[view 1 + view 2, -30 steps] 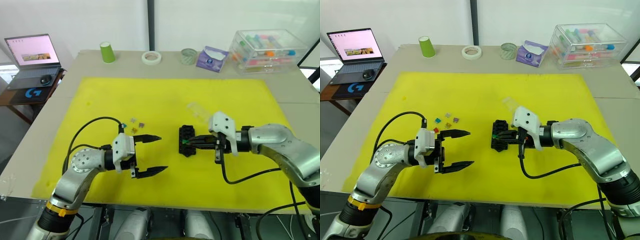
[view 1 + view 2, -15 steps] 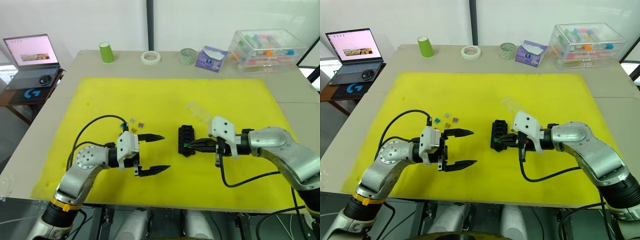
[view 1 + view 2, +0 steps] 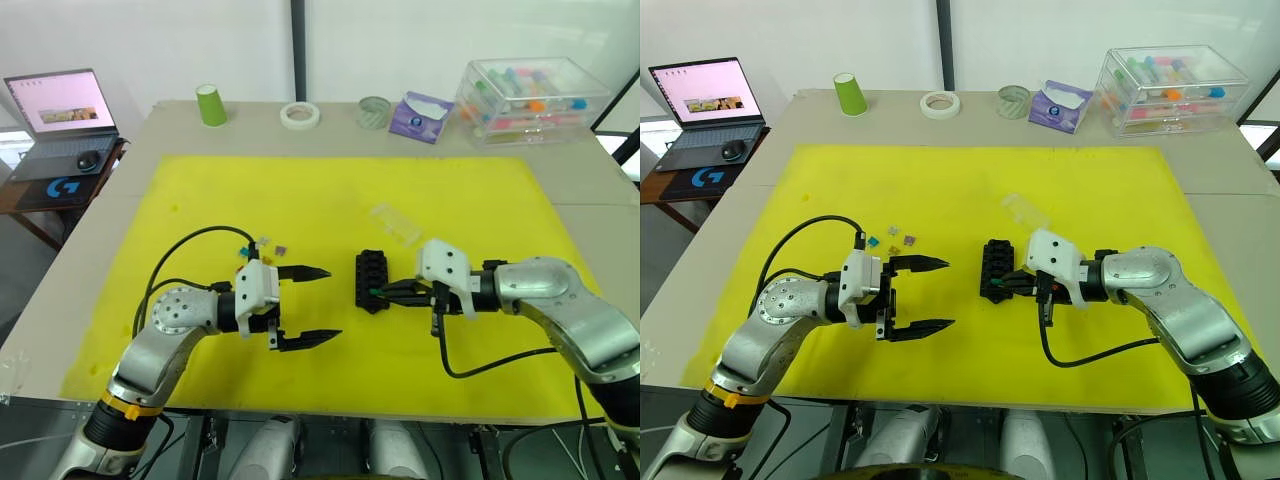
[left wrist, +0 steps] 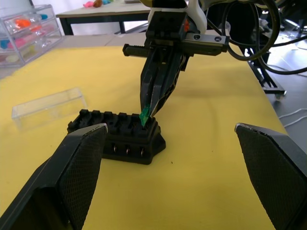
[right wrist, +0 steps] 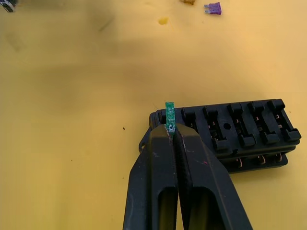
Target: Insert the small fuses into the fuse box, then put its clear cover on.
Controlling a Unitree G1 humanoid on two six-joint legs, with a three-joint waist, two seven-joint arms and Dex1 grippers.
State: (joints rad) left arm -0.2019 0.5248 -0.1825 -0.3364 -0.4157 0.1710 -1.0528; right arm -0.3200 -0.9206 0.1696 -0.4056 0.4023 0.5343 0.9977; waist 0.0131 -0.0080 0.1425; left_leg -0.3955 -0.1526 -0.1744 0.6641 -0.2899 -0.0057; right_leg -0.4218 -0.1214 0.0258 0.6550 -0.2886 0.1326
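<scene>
Green fuse at the fuse box's end slot, pinched in the right fingers.
Head view: the fuse box (image 3: 372, 280) lies on the yellow mat (image 3: 450, 200) over the desk, clear cover (image 3: 396, 222) just beyond, loose fuses (image 3: 272, 245) near the left gripper (image 3: 318, 304), fingers spread wide. Left wrist view: the green fuse (image 4: 144, 116) touches the box's end. Right wrist view: the right gripper (image 5: 171, 130), fingers pressed together on it.

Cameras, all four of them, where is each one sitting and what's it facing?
Left eye: head, looking down on the yellow mat; both arms show.
Right eye: same head, same scene, slightly offset.
Left wrist: between the open left claw, facing the fuse box and clear cover.
Right wrist: along the shut right claw pinching a green fuse.
Both wrist views share the fuse box and fuse.
</scene>
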